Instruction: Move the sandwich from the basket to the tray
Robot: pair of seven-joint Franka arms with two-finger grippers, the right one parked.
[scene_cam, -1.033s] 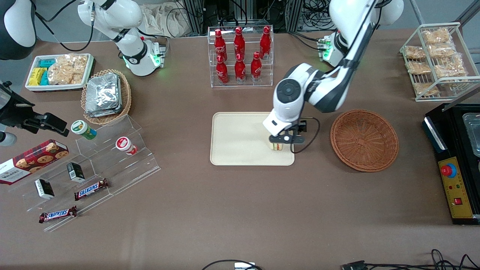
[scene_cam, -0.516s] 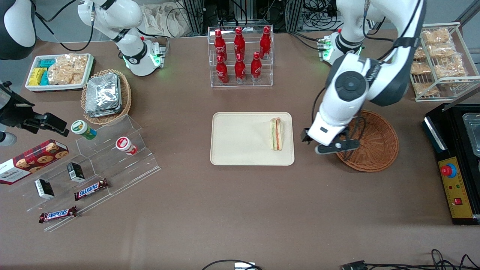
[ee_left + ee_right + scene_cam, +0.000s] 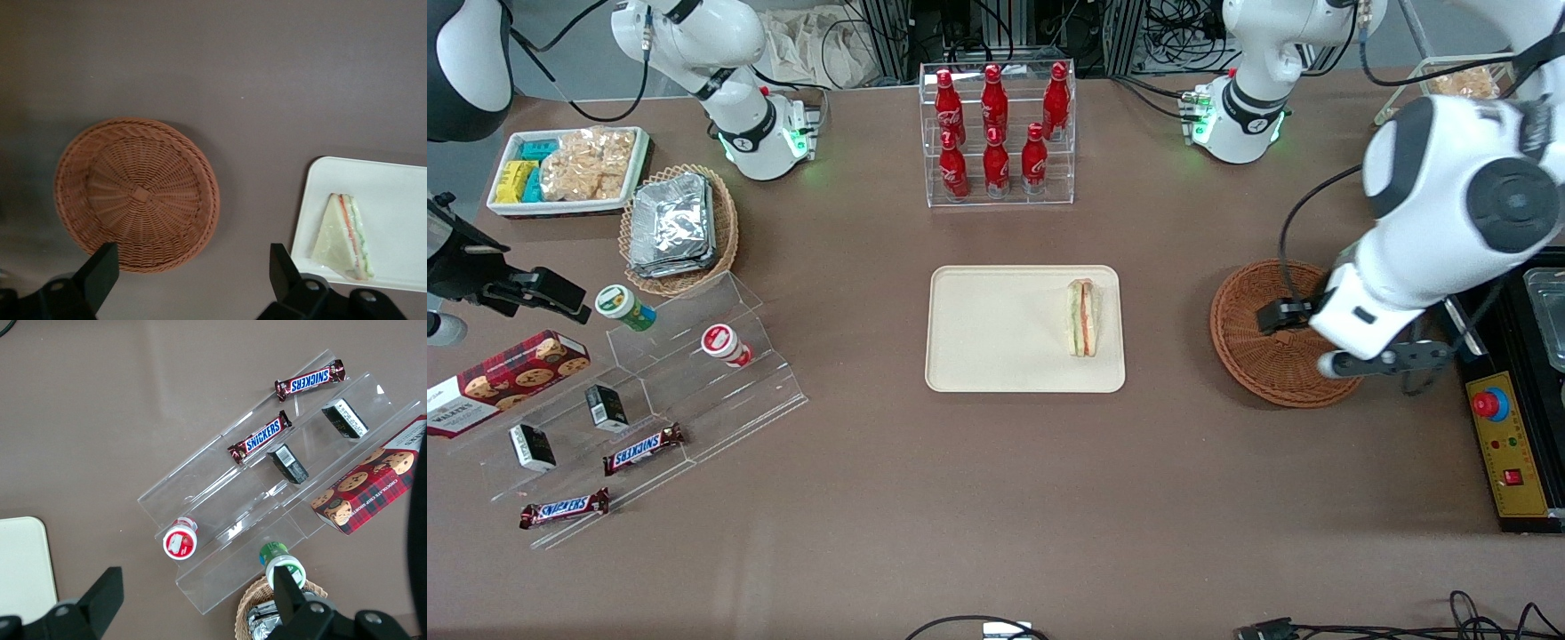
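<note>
The sandwich (image 3: 1083,317), a white wedge with green and orange-red layers, lies on the cream tray (image 3: 996,338), close to the tray edge that faces the basket. The reddish-brown woven basket (image 3: 1272,333) has nothing in it. My left gripper (image 3: 1383,360) hangs high over the basket's side nearest the tray, well away from the sandwich. In the left wrist view the basket (image 3: 137,193), the tray (image 3: 400,193) and the sandwich (image 3: 343,237) lie far below. The gripper (image 3: 192,277) is open, and its dark fingers (image 3: 100,267) hold nothing.
A black control box with a red button (image 3: 1507,436) stands beside the basket at the working arm's end. A rack of red bottles (image 3: 996,133) stands farther from the camera than the tray. A wire rack of snack packets (image 3: 1467,133), a tan basket of foil packets (image 3: 679,227) and a clear snack stand (image 3: 649,391) are also on the table.
One second ago the gripper stood at the sandwich on the tray. It has since risen and swung over to the basket, toward the working arm's end, leaving the sandwich lying on the tray.
</note>
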